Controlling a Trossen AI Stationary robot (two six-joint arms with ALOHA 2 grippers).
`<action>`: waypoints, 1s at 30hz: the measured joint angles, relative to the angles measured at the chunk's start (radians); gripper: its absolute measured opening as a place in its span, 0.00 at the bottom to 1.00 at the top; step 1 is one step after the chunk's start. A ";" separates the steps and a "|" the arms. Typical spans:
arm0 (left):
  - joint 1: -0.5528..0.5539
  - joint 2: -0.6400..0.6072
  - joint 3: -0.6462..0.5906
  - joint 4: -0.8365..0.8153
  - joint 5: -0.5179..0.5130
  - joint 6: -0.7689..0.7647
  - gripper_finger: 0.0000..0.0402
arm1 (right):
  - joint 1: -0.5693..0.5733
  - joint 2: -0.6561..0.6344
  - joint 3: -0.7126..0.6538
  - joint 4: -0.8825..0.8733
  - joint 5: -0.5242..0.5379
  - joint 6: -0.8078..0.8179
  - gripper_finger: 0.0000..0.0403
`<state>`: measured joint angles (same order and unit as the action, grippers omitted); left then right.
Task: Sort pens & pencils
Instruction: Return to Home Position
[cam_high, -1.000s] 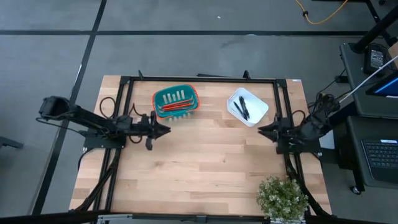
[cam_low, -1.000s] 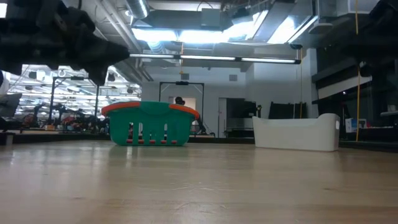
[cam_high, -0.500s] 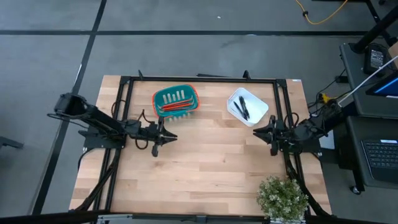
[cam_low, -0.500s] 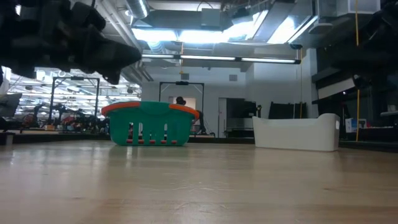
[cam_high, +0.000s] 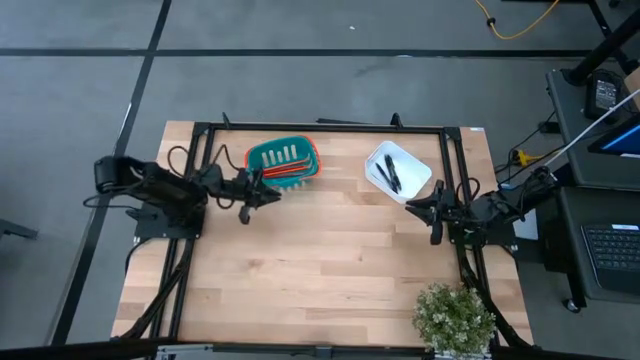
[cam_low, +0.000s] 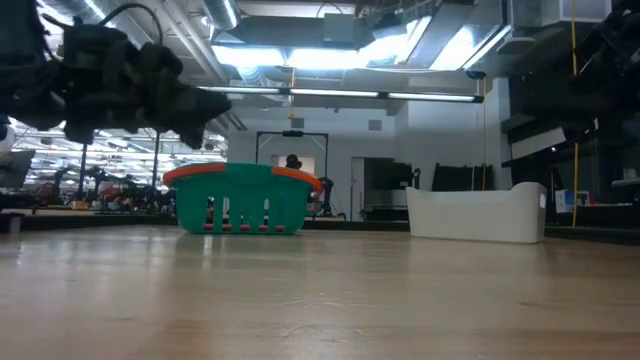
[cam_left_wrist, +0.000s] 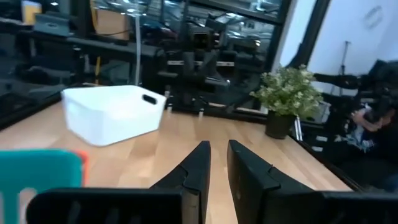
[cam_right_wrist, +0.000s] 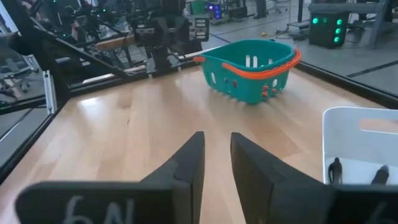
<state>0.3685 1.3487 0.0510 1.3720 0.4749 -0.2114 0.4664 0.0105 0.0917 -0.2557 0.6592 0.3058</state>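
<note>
The red-orange pencils (cam_high: 283, 172) lie in the teal basket (cam_high: 252, 158) at the table's far side; their red shows through the basket's slots (cam_low: 240, 227). The black pens (cam_high: 389, 173) lie on the floor of the white bin (cam_high: 417, 182), and two of them show in the right wrist view (cam_right_wrist: 336, 169). My left gripper (cam_high: 277, 194) hovers just near of the basket, fingers shut (cam_left_wrist: 217, 149), holding nothing. My right gripper (cam_high: 407, 209) hovers near the bin's near corner, pointing toward the table's left, fingers shut (cam_right_wrist: 217, 140) and holding nothing.
A potted plant (cam_high: 455, 318) stands at the table's near right corner. A black frame rail (cam_high: 320, 127) runs along the far edge and down both sides. Bare wood (cam_high: 330, 260) spreads between the two grippers and toward the near edge.
My left gripper first swung a little toward the near edge and the table's right, then drew back toward the far edge, ending close to the basket. My right gripper crept slightly toward the table's left. Basket, bin, pens and pencils stayed put.
</note>
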 joint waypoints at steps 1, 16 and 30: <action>0.020 -0.019 -0.018 0.001 0.007 -0.015 0.12 | 0.000 0.000 0.000 0.000 0.000 -0.001 0.20; -0.037 -0.084 -0.033 -0.029 0.037 -0.097 0.12 | 0.000 0.000 0.001 0.001 0.001 0.055 0.20; -0.083 -0.115 -0.034 -0.078 0.014 -0.217 0.12 | 0.000 0.000 0.001 0.001 0.001 0.053 0.20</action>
<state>0.2859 1.2333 0.0172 1.2944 0.4885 -0.4284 0.4667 0.0105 0.0929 -0.2550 0.6601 0.3586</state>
